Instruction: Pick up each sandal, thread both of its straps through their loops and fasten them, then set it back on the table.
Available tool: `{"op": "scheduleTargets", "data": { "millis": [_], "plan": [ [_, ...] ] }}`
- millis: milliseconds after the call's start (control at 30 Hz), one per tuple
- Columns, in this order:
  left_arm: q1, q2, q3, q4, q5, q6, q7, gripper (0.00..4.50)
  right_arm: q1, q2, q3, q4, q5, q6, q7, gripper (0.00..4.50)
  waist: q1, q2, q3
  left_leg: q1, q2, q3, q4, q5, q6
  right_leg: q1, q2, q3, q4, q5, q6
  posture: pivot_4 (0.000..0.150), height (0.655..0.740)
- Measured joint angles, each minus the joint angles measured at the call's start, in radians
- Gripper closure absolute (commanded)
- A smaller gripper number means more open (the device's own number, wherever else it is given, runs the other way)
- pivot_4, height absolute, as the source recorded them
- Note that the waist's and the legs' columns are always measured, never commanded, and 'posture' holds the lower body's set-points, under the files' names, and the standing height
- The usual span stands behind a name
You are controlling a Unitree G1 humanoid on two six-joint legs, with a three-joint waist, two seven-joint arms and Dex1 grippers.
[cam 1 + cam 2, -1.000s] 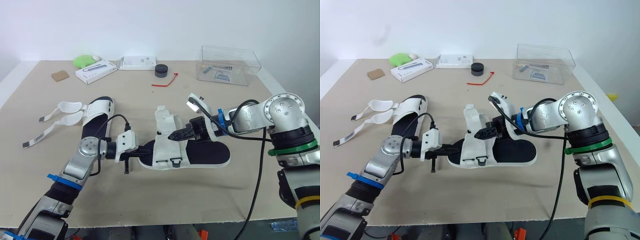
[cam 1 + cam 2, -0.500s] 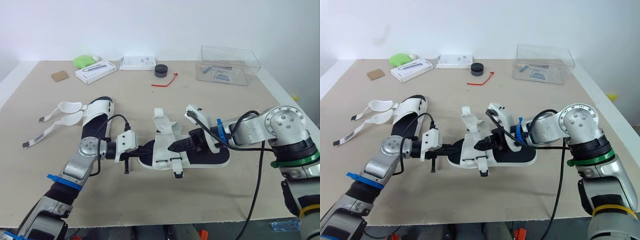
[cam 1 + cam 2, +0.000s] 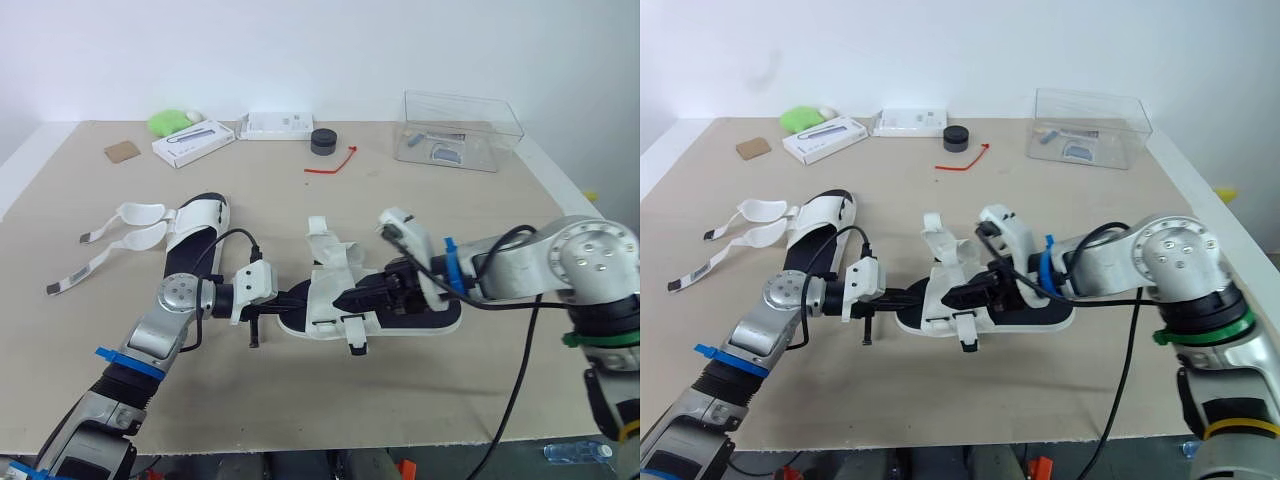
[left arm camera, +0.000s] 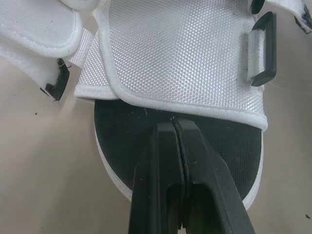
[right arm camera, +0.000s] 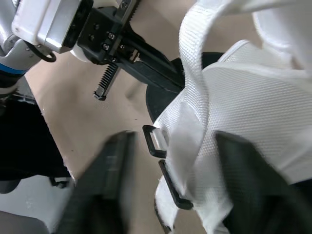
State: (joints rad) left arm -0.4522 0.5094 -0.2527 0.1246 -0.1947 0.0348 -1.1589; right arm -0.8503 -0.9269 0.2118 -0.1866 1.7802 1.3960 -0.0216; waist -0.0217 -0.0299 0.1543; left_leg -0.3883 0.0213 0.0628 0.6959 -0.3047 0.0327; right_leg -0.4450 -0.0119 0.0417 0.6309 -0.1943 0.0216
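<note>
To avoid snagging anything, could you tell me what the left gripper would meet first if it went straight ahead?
The sandal's white mesh upper; the left gripper, shut, seems to touch its edge now.

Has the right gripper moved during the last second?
Yes. Judged against the black puck, which stayed in place, the right gripper shifted toward the near edge of the table, over the sandal.

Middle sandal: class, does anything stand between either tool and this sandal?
Nothing visible does. The left tool, shut, touches the middle sandal at its toe end, and the right tool is open around its white strap.
</note>
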Motion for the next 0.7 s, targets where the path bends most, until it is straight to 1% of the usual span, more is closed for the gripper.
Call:
{"op": "scheduleTargets", "data": {
  "millis": [67,200,233,300,367,500,600,700],
  "plan": [
    [-0.004,0.000,-0.002,-0.001,0.000,0.007,-0.002,4.50,0.022,-0.047,-0.044,-0.030,-0.003,0.018,0.086,0.10,0.001,0.000,0.000,0.000,0.000,-0.001,0.000,0.000,0.000,0.000,0.000,0.000,0.000,0.000,0.000,0.150,0.7400],
    [-0.009,0.006,-0.003,-0.002,-0.001,0.016,-0.006,4.50,0.125,-0.142,-0.141,-0.101,-0.069,0.043,0.290,0.10,0.001,0.000,0.000,0.000,0.000,-0.001,0.000,0.000,0.000,0.001,0.000,-0.001,-0.001,0.000,0.000,0.150,0.7400],
    [-0.009,0.008,-0.003,-0.002,-0.001,0.017,-0.006,4.50,0.136,-0.150,-0.149,-0.105,-0.072,0.045,0.308,0.10,0.000,0.000,0.000,0.001,0.000,-0.001,0.000,0.000,0.000,0.001,0.000,0.000,0.000,0.000,0.000,0.150,0.7400],
    [-0.011,0.008,-0.003,-0.001,-0.002,0.025,-0.006,4.50,0.221,-0.176,-0.185,-0.152,-0.076,0.045,0.389,0.10,0.000,0.000,0.000,0.001,0.000,-0.002,0.000,0.000,0.000,0.002,0.001,-0.001,0.000,0.000,0.000,0.150,0.7400],
    [-0.014,0.008,-0.003,0.000,-0.002,0.031,-0.008,4.50,0.277,-0.170,-0.187,-0.198,-0.095,0.035,0.411,0.10,0.000,0.000,0.000,0.002,0.000,-0.002,0.000,0.000,0.000,0.002,0.001,0.000,0.000,0.000,0.000,0.150,0.7400],
    [-0.023,0.007,-0.005,0.004,-0.002,0.040,-0.008,4.50,0.370,-0.095,-0.164,-0.240,-0.192,-0.015,0.380,0.10,0.000,0.000,-0.001,0.002,0.000,-0.001,0.001,0.001,-0.001,0.002,0.002,0.002,0.000,0.000,0.001,0.150,0.7400],
    [-0.026,0.007,-0.007,0.008,-0.002,0.040,-0.009,4.50,0.387,-0.048,-0.151,-0.241,-0.270,-0.046,0.358,0.10,0.000,0.000,-0.001,0.001,0.000,-0.001,0.002,0.001,-0.001,0.002,0.003,0.002,0.000,0.000,0.002,0.150,0.7400],
    [-0.029,0.006,-0.007,0.011,-0.002,0.039,-0.013,4.50,0.390,-0.027,-0.149,-0.234,-0.292,-0.050,0.343,0.10,0.000,0.000,-0.001,0.001,0.000,-0.001,0.002,0.001,-0.001,0.002,0.003,0.002,0.000,0.000,0.002,0.150,0.7400]
  ]
}}
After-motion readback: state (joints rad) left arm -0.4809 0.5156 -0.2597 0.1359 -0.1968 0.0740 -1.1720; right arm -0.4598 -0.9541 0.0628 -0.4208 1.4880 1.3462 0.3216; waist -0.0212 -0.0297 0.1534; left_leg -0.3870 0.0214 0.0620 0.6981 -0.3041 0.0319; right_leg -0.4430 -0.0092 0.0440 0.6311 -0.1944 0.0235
